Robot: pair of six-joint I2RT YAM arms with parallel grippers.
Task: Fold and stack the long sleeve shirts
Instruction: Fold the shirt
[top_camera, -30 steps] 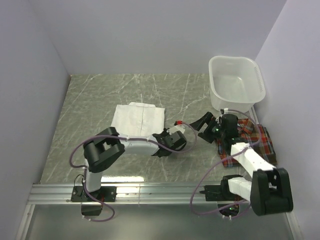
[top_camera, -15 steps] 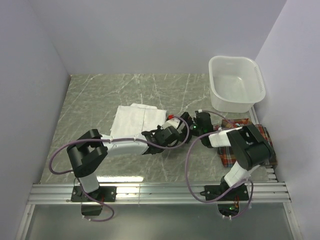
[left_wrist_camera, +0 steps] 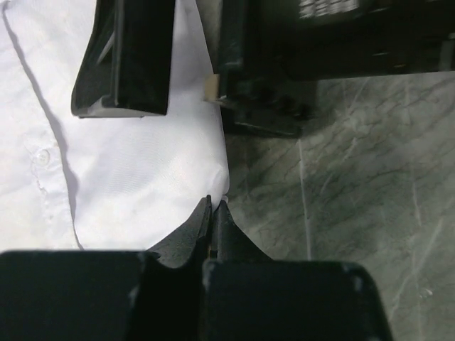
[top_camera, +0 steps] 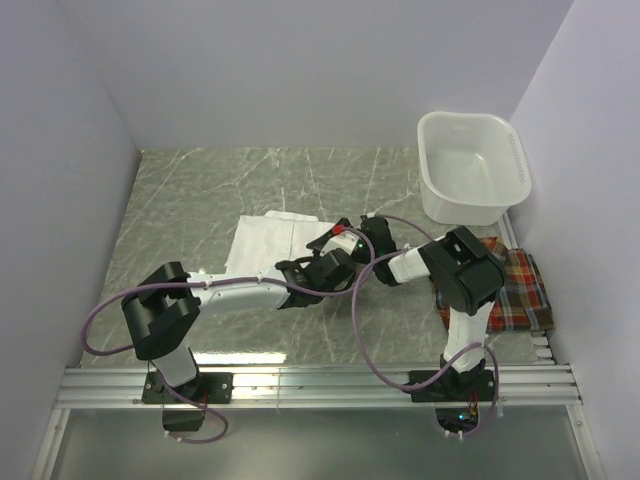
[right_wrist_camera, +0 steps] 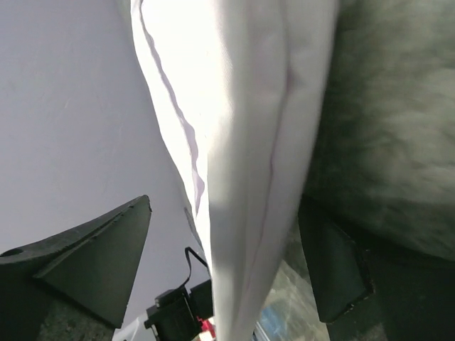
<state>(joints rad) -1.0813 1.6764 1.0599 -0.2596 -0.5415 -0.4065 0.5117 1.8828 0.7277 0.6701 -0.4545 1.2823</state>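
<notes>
The white shirt (top_camera: pixel 268 240) lies folded on the marble table, left of centre. My left gripper (top_camera: pixel 320 260) is at its near right corner; in the left wrist view its jaws (left_wrist_camera: pixel 214 204) are shut, pinching the shirt's edge (left_wrist_camera: pixel 142 177). My right gripper (top_camera: pixel 342 230) reaches in from the right and is open. Its fingers (left_wrist_camera: pixel 124 64) straddle the shirt's right edge just beyond my left gripper. The right wrist view shows that gripper (right_wrist_camera: pixel 213 270) with the folded white edge (right_wrist_camera: pixel 242 142) between its spread fingers. The plaid shirt (top_camera: pixel 520 292) lies folded at the right edge.
A white plastic basin (top_camera: pixel 470 165) stands at the back right, beyond the plaid shirt. Purple cables loop from both arms over the table's near part. Walls close in on the left, back and right. A metal rail (top_camera: pixel 320 385) runs along the near edge.
My right arm has swung left, away from the plaid shirt, to the white shirt's right edge. My left gripper has risen a little at the shirt's corner.
</notes>
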